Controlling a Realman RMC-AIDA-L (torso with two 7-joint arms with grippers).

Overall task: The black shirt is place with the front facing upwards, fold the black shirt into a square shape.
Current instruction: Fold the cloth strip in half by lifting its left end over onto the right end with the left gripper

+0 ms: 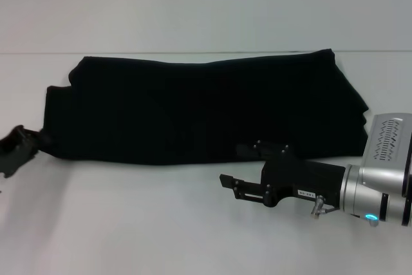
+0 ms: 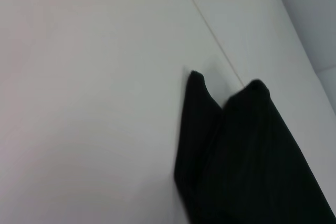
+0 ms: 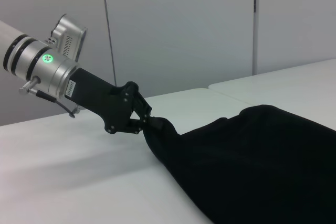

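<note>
Nearby, left gripper (image 1: 26, 141) clenched on black shirt (image 1: 206, 107) left end; right gripper (image 1: 226, 181) released, near side, above white table (image 1: 129, 223).

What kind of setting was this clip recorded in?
Probably a lab or test room: a bare white table, plain grey wall panels, and only a large black cloth shirt held by the left tool.

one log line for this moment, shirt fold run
stage: mid-fold | black shirt: long band on table, lettering hidden | left end effector: shut on shirt's left end | right end effector: near front edge, off cloth
</note>
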